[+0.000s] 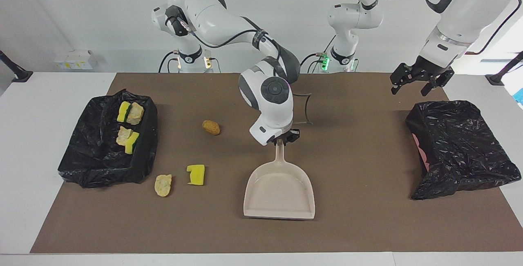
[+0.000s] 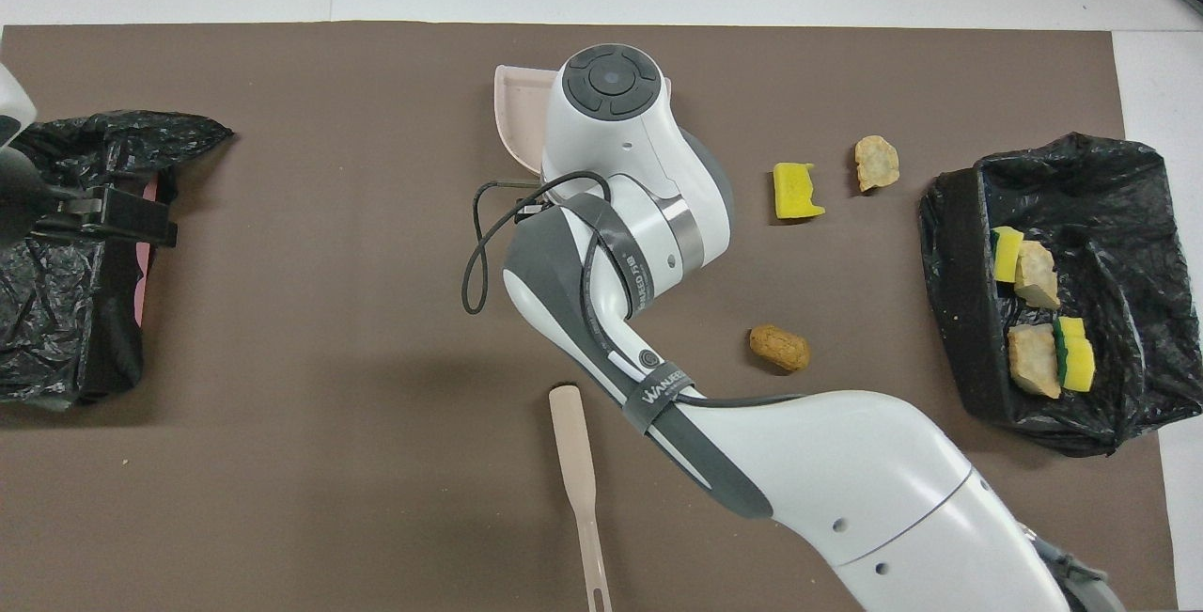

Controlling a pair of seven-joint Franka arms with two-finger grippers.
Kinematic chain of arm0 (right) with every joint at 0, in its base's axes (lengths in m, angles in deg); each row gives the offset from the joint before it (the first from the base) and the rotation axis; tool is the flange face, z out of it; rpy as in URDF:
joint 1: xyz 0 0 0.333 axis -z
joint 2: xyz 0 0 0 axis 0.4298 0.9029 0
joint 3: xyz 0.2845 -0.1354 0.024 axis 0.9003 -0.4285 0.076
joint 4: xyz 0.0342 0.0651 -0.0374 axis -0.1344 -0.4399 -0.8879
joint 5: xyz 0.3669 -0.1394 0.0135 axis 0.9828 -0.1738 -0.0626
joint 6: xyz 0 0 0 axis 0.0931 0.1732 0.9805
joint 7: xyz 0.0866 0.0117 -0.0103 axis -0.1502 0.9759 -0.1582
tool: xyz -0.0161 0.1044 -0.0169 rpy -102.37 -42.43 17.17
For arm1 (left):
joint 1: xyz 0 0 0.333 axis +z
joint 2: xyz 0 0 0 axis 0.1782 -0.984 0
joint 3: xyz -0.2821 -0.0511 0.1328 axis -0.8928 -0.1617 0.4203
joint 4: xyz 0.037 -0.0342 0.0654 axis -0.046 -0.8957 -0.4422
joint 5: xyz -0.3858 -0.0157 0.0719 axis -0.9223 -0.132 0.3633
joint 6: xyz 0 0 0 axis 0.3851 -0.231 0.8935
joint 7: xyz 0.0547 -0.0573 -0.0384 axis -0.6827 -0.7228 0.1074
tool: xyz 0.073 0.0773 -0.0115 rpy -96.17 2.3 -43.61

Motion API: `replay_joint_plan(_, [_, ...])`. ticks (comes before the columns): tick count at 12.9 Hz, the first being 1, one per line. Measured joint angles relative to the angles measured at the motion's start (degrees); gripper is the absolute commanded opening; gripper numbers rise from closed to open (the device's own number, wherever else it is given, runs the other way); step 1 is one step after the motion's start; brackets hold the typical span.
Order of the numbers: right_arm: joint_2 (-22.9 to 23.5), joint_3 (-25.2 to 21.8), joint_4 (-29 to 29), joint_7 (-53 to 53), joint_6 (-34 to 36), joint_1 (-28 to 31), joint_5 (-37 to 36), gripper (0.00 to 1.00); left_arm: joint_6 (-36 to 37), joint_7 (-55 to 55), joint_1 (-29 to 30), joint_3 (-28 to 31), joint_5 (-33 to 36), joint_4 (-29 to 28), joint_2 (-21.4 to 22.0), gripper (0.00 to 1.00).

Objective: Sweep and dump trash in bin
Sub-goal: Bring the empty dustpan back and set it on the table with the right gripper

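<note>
Right gripper clamped on dustpan handle, facing view only; overhead, arm hides grip. Left gripper wide, over a black bag.

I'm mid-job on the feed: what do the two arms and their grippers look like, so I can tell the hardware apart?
Both arms are glossy white with rounded, dark grey jointed segments. The right arm has a round grey button cap at its wrist, a black cable looped alongside, and a grey strap printed with white lettering. The left gripper and right gripper are black, with two fingers. One base glows green, the other amber.
</note>
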Motion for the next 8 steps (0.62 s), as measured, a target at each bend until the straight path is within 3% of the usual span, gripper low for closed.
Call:
replay_joint_plan(3, [1.0, 0.2, 0.0, 0.0, 0.1, -0.6, 0.0, 0.03, 0.0, 0.0, 0.0, 0.0, 0.0, 0.0, 0.0, 1.00])
replay_joint_plan(8, [1.5, 0.2, 0.0, -1.2, 0.4, -1.6, -0.6, 0.46, 0.0, 0.0, 0.0, 0.0, 0.0, 0.0, 0.0, 1.00])
